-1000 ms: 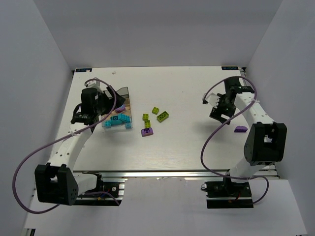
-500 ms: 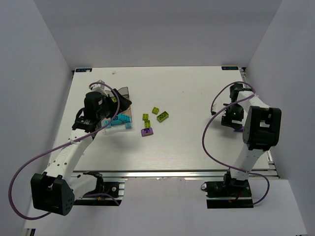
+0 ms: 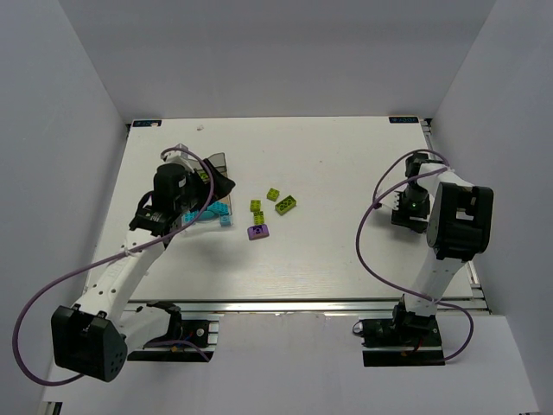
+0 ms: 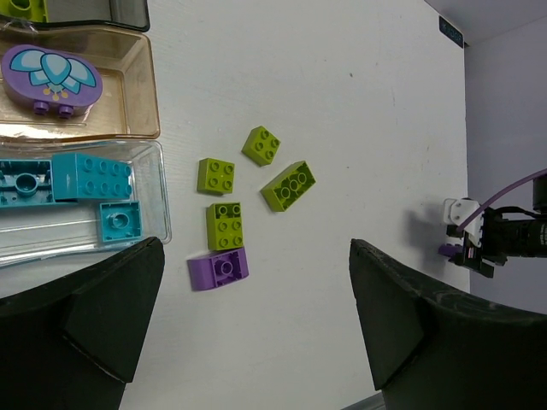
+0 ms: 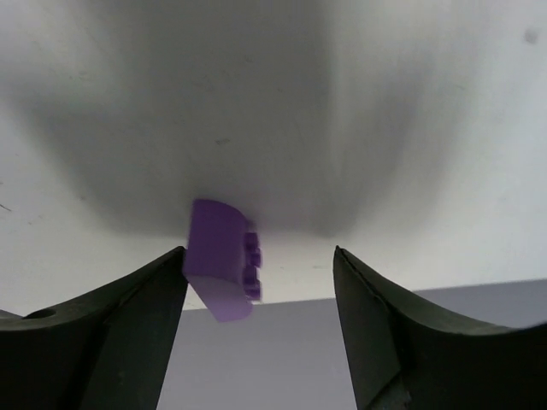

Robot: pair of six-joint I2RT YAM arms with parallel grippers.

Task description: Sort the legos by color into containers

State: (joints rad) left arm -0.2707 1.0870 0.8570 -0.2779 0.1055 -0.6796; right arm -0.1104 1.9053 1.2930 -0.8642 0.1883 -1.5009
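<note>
While my left arm reaches from its near-left base out over the trays (image 4: pixel 152 94), wrist bent down, my left claw (image 4: pixel 256 252) hangs wide open with nothing in it. Under it on the table (image 4: pixel 342 102), just right of the trays, lie four green bricks (image 4: pixel 288 185) and a purple piece (image 4: pixel 218 269), close together. The clear near tray holds teal bricks (image 4: pixel 90 175), the amber middle one a purple oval (image 4: pixel 51 77), and the grey far one a green bit (image 4: pixel 21 8). My right arm is folded up tight at the table's right edge, elbow high, wrist pointing down. My right claw (image 5: pixel 259 256) stands open astride a purple brick (image 5: pixel 220 256). The brick sits against one finger (image 5: pixel 128 325) and apart from the other, close by the table's edge.
</note>
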